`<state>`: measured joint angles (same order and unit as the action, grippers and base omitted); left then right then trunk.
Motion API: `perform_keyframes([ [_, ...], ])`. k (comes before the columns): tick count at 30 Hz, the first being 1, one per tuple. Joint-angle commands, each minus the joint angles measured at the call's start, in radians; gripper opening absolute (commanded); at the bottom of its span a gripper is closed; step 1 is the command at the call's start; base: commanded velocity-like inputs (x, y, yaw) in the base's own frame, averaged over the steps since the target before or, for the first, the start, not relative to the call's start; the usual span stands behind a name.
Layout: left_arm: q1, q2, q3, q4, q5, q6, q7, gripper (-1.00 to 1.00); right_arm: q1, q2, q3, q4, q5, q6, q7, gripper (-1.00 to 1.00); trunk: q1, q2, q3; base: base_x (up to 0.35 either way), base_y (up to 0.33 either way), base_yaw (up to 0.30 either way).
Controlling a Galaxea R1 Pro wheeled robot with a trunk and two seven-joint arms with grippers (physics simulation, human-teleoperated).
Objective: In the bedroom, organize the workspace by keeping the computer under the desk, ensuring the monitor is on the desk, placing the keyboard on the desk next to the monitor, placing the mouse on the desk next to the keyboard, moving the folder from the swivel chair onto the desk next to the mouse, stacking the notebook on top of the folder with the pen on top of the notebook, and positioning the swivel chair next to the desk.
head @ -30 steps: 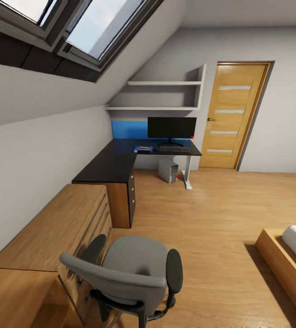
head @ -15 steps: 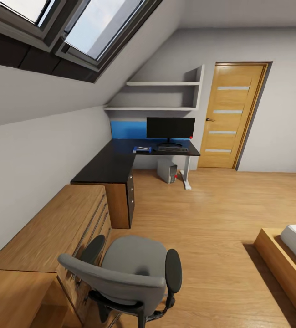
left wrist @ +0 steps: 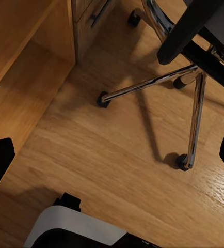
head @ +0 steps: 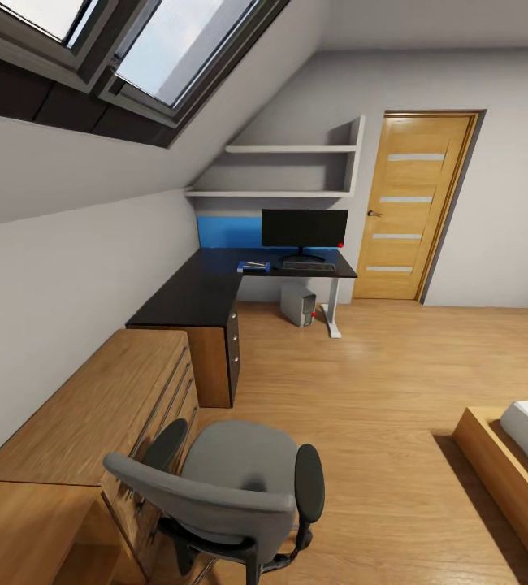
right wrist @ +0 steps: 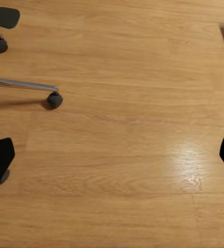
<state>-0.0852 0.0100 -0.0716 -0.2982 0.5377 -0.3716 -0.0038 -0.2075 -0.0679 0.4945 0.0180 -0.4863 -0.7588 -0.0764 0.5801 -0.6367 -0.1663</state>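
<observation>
Facing swivel chair (head: 231, 479), left tool (left wrist: 112, 160) spread above its base.

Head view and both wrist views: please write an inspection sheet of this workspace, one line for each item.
Surface: glossy black desk at the far wall, apart from the robot.
Job's things: monitor upright on the desk; keyboard in front of it; blue folder beside the keyboard; computer on the floor under the desk; swivel chair near the robot, seat bare, far from the desk. Mouse, notebook, pen: too small to tell.
Clutter: nothing seen.
Grippers: left gripper and right gripper open over the wood floor, holding nothing.
Cables: nothing seen.
Surroundings: oak door, skylight, wall shelves, bed corner.
</observation>
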Motion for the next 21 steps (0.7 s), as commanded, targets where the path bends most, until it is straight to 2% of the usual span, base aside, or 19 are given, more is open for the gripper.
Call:
perform_keyframes([
  [1,-0.001,0.000,-0.008,0.000,0.010,-0.004,0.000,1.00,-0.001,0.000,0.009,0.002,0.001,-0.003,-0.008,1.00,0.000,-0.001,-0.002,0.000,0.000,0.000],
  [12,-0.001,-0.002,-0.008,0.001,0.011,-0.004,-0.001,1.00,-0.001,0.000,0.008,0.002,0.000,-0.004,-0.008,1.00,0.000,-0.001,-0.002,0.000,0.000,0.000],
  [21,-0.001,-0.006,-0.009,0.001,0.011,-0.004,0.000,1.00,-0.001,-0.004,0.005,0.002,0.000,-0.003,-0.008,1.00,0.035,-0.064,-0.030,0.000,0.000,0.000],
])
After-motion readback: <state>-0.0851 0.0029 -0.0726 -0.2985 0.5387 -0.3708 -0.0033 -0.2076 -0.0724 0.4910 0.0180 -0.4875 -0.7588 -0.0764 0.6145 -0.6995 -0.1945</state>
